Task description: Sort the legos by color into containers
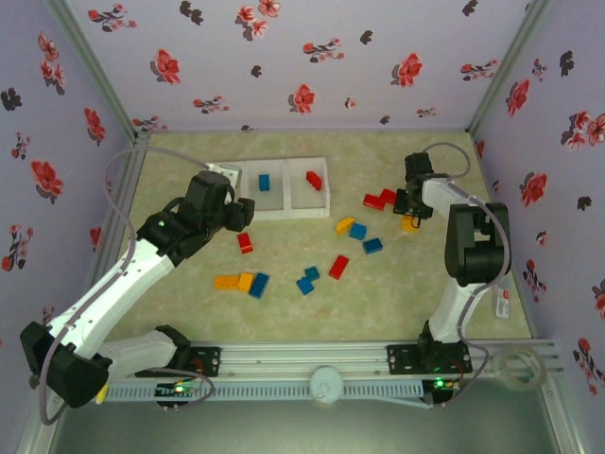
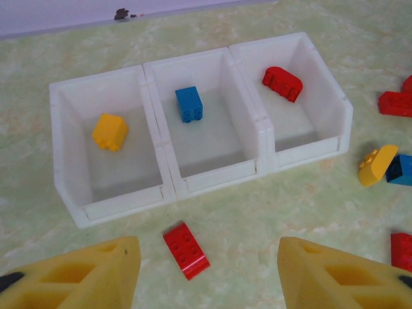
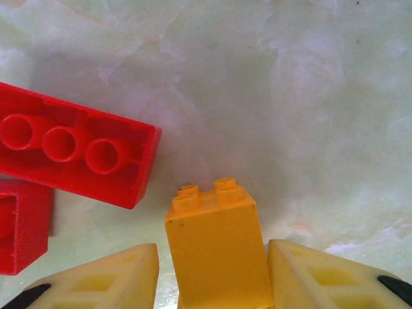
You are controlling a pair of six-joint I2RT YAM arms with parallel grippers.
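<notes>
Two claws logged. On the right claw [image 3: 212, 257], the yellow fingers stood either side of a small yellow-orange plastic brick [image 3: 215, 225], close against its flat side faces; whether they pinched it could not be told. That brick sat on the pale green marbled bench [image 3: 309, 96], studs pointing away from the wrist. It was just beside a long red plastic brick [image 3: 77, 151] showing its hollow underside, with a second red piece [image 3: 19, 225] at the frame edge.

The left claw [image 2: 208, 248] had its fingers well apart with nothing between them. It hovered over a flat red studded brick [image 2: 185, 250], which lay skewed on the bench just short of the white translucent plastic tray [image 2: 212, 174].

Handling, judged: the bricks look hard, stiff, very light and smooth-sided, so an off-centre pinch could tip one or squirt it out. Best hold is across two opposite flat faces, below the studs and centred.

Count:
- One tray with three compartments.
- One brick per compartment: a yellow-orange block [image 2: 109, 132] on the left, a blue block [image 2: 189, 104] in the middle, a red rounded block [image 2: 282, 84] on the right.
- Loose on the bench in the top view: four red bricks [image 1: 338, 267], five blue bricks [image 1: 372, 246] and about four yellow-orange bricks [image 1: 345, 225], including the one at the right claw. Two of the yellow-orange ones touch, so that figure is unsure.
</notes>
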